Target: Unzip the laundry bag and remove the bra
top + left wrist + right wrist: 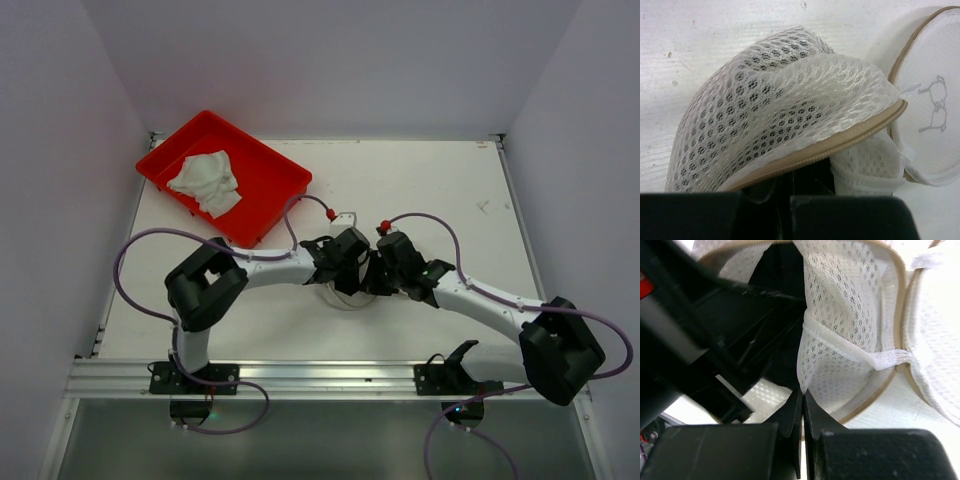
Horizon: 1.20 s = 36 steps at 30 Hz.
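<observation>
The laundry bag (780,115) lies in the middle of the table (450,200), its open mouth facing your left pincer (785,197), whose grip cannot be told. Your right pincer (802,407) is clenched on the mesh edge.

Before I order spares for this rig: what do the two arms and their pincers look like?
Both arms match: the left arm and right arm have white tubular links between bulky black joint housings. A purple cable loops along each, with a small red fitting near the wrist. The left pincer and right pincer are matt black with slim, tapering fingers. No markings show.
</observation>
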Tool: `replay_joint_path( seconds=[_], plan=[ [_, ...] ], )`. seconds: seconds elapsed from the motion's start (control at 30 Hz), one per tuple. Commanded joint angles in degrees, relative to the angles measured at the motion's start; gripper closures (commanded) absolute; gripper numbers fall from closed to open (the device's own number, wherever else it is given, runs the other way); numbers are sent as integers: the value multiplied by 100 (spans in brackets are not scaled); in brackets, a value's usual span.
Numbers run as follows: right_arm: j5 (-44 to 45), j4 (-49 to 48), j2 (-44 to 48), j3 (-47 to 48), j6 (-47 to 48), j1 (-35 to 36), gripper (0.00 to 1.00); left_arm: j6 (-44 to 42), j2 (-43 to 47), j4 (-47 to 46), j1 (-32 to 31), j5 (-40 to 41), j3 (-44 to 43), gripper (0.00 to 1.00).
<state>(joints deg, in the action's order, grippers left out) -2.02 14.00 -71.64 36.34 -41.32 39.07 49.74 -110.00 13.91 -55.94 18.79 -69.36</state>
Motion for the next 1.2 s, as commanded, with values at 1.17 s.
replay_joint_path(
  seconds=[1.17],
  plan=[
    [185,745,-34,1157,915,-576,100,-2231,2781,-1856,75,-3547,1926,100]
  ],
)
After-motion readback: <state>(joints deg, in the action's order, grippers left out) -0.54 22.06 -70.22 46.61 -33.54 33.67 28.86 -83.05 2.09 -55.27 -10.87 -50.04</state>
